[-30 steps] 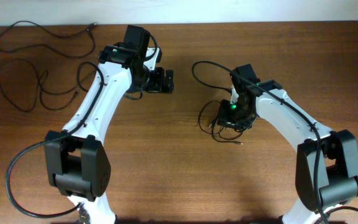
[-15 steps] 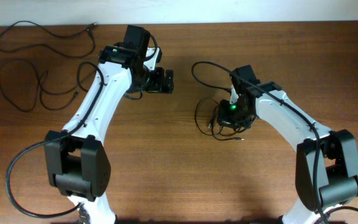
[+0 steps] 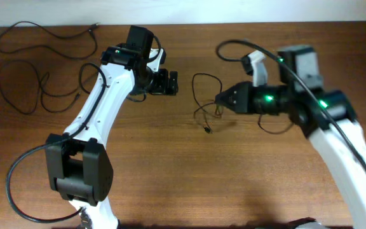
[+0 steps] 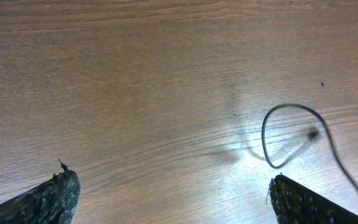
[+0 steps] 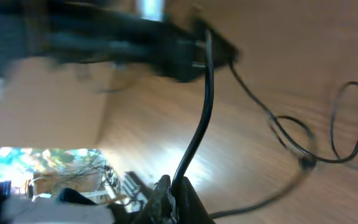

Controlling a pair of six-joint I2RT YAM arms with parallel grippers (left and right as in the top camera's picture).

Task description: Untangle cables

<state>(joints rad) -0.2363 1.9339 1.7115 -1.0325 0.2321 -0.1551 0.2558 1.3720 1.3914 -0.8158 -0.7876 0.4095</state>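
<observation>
Overhead: the right hand [image 3: 220, 100] is clenched on one thin cable [image 5: 208, 93], its loops hanging just left of it; the left hand [image 3: 172, 83] is spread wide; other cables [image 3: 62, 36] lie on the desk [image 3: 170, 172], far left.

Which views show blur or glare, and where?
Right wrist view: heavy motion blur across the top, only the cable readable. Left wrist view: sharp wood grain, pale glare on the table, cable loop partly smeared. Overhead view: mostly sharp.
</observation>
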